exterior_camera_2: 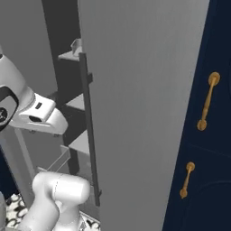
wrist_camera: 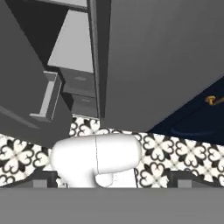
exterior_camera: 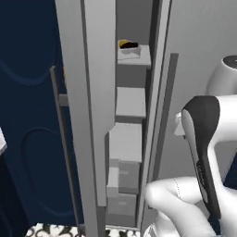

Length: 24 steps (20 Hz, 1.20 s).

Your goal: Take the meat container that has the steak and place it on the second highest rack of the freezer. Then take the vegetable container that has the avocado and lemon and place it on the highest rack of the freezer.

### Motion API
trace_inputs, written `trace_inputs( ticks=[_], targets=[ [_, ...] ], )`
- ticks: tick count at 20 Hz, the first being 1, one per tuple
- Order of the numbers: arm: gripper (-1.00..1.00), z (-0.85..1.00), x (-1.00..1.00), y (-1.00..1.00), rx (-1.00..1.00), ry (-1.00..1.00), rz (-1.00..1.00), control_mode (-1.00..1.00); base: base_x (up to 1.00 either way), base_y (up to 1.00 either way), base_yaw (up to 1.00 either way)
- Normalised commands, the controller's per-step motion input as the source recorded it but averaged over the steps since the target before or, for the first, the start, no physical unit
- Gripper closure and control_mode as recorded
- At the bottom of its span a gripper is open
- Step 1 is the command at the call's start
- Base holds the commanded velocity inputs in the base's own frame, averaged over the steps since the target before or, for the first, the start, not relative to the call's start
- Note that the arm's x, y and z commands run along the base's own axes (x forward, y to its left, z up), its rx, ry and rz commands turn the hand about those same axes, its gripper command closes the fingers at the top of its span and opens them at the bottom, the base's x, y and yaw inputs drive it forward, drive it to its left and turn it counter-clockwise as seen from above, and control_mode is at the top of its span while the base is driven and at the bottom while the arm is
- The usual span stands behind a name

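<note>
**While the arm hung back, the veggie tub sat up in the freezer**

Since I was standing right there, some notes. The tall grey freezer [exterior_camera: 99, 92] stood open. A small pale grey vegetable container [exterior_camera: 129, 52] sat on the uppermost flat light-grey shelf board [exterior_camera: 139, 58] I could see, with the bright yellow lemon [exterior_camera: 123, 43] and the dark oval avocado [exterior_camera: 131, 45] inside, touching each other. The next board down [exterior_camera: 131, 102] looked bare.

The two-finger gripper [wrist_camera: 111, 181] hung outside the freezer, pointed down at the black-and-white patterned floor tiles [wrist_camera: 183, 153]. Its tips were spread wide with nothing between them.

My guess was that the steak dish was what remained to sort out. To do that well, I'd have carried the dish level and come in straight through the narrow opening. I'd also have kept the elbow off the long dark bar handle [exterior_camera_2: 89, 126] and the door edge, then set the dish flat on the second board before letting go.

Hard to make out:
- The frame cut off above the tub, so I couldn't tell whether another board sat higher, or whether that really was the highest rack.
- From the right, the big flat grey door [exterior_camera_2: 144, 113] hid most of the shelves.
- The backs of the shelves were lost in shadow.
</note>
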Motion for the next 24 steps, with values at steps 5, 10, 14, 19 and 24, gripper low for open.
trace_inputs(
  ticks=[5,10,14,19,24],
  targets=[
    [-1.0,0.0,0.0,0.0,0.0,0.0,0.0,1.0,-0.81,0.09,0.23],
    [-1.0,0.0,0.0,0.0,0.0,0.0,0.0,1.0,-0.09,0.64,0.69],
    [-1.0,0.0,0.0,0.0,0.0,0.0,0.0,1.0,0.0,0.87,0.6],
    [-1.0,0.0,0.0,0.0,0.0,0.0,0.0,1.0,0.17,1.0,0.06],
    [-1.0,0.0,0.0,0.0,0.0,0.0,0.0,1.0,0.51,0.82,-0.24]
  ],
)
